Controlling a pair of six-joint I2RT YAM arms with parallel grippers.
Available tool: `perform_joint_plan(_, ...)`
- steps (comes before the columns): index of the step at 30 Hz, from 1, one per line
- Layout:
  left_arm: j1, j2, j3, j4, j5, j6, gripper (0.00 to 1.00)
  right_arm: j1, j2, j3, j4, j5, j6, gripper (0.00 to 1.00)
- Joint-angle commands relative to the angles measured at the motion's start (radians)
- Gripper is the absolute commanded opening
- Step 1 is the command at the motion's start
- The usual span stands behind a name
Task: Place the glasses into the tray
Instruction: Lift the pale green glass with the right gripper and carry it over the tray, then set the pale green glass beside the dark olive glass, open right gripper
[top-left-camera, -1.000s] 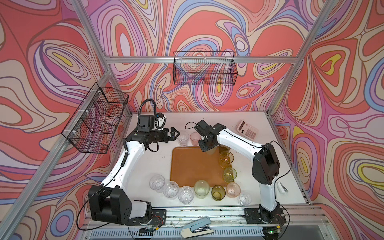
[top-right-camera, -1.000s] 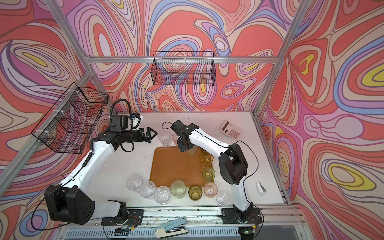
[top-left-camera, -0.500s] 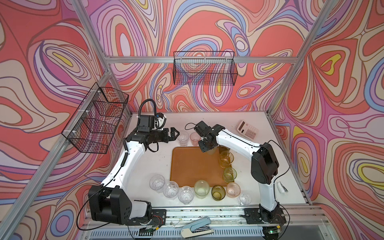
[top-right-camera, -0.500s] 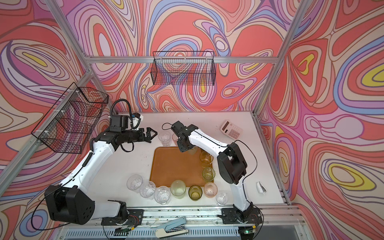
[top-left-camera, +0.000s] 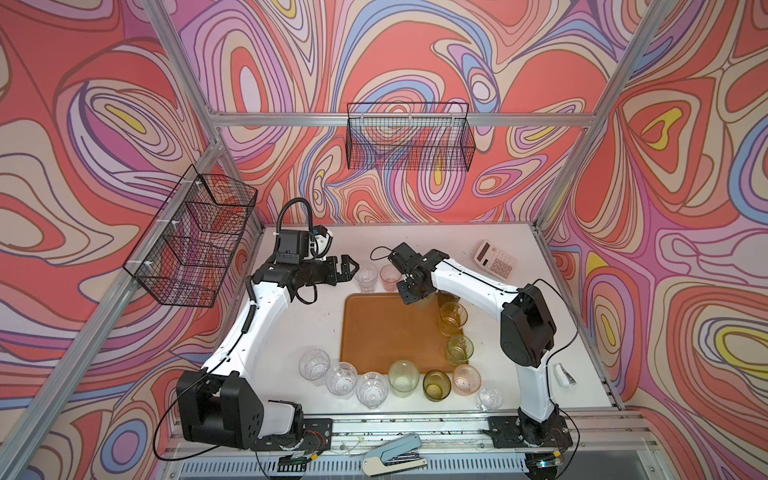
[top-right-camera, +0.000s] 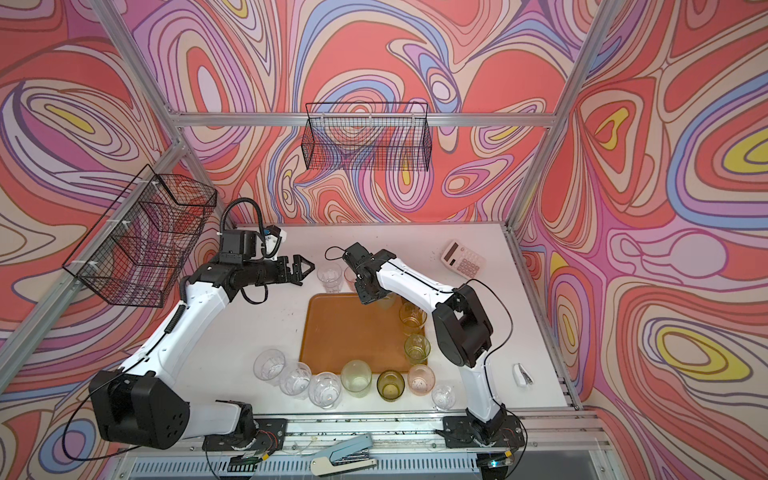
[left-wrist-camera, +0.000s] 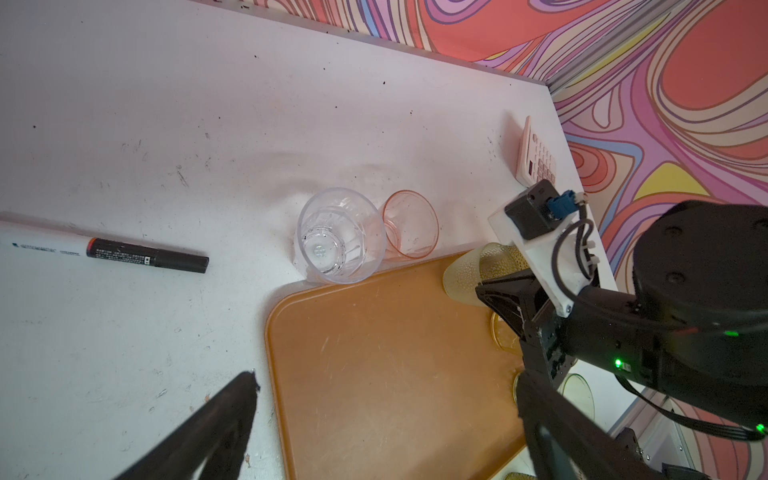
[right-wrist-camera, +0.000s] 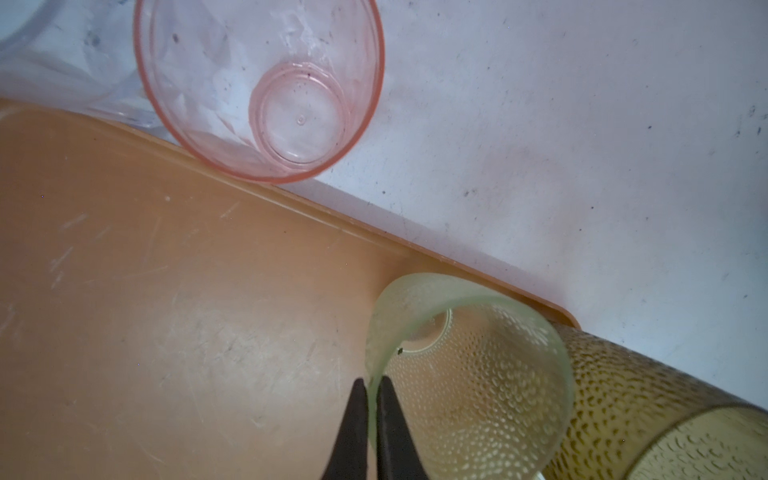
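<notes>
Placement underway: our right hand (right-wrist-camera: 372, 384) pinches the rim of the pale green glass (right-wrist-camera: 469, 374), tilted over the tray (right-wrist-camera: 166, 291) at one o'clock. Next we'd level it, lower and release. Our left hand (top-left-camera: 350, 270) hangs spread apart.

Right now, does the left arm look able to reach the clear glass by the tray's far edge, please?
Probably yes: the open left gripper hovers beside the clear glass, table between; the pink glass and right gripper, shut on a pale green glass, lie beyond.
</notes>
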Motion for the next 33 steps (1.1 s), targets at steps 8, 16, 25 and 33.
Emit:
perform_joint_plan(8, -0.001, -0.012, -0.009, 0.002, 0.007, 0.002, 1.00, -0.009, 0.022, -0.015, 0.020, 0.022, 0.005, 0.00)
perform_joint_plan(16, -0.001, -0.012, -0.009, 0.002, 0.007, 0.001, 1.00, -0.010, 0.022, -0.021, 0.018, 0.019, 0.007, 0.01)
perform_joint_plan(25, -0.001, -0.012, -0.009, 0.002, 0.007, 0.001, 1.00, -0.010, 0.023, -0.023, 0.020, 0.015, 0.006, 0.06)
perform_joint_plan(33, -0.001, -0.012, -0.009, 0.002, 0.006, 0.001, 1.00, -0.010, 0.018, -0.018, 0.015, 0.020, 0.003, 0.12)
